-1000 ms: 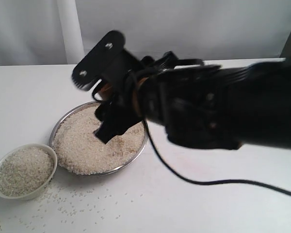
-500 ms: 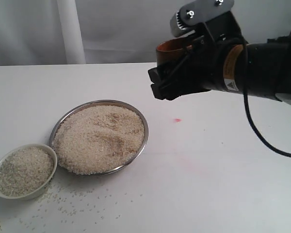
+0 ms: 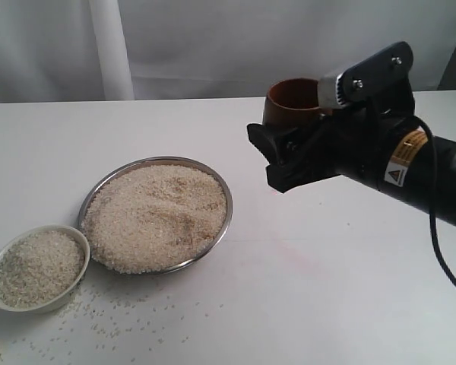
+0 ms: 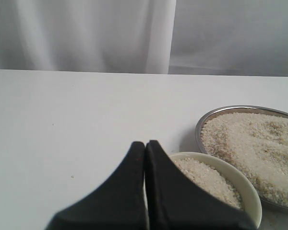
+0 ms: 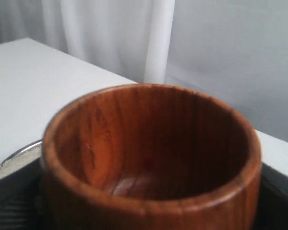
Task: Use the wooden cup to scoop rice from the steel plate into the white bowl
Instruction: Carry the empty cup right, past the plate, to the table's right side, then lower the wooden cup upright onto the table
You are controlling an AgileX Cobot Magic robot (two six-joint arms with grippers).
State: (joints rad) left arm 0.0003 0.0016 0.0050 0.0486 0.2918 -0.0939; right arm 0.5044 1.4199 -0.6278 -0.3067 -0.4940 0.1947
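Well, steel plate (image 3: 161, 160) & white bowl (image 3: 39, 307) hold rice (image 3: 156, 217), wooden cup (image 5: 149, 148) empty.

Glossy, grained wood on the wooden cup (image 5: 149, 143); shiny metal rim on the steel plate (image 3: 229, 213); smooth, glazed white bowl (image 3: 55, 304); matt table (image 3: 327, 289).

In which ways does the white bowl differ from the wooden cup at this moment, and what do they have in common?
The white bowl stands on the table; the wooden cup is held in the right gripper. The bowl is full of rice; the cup is empty. The bowl is cream-white, the cup reddish-brown. Both are round, with the open side up.
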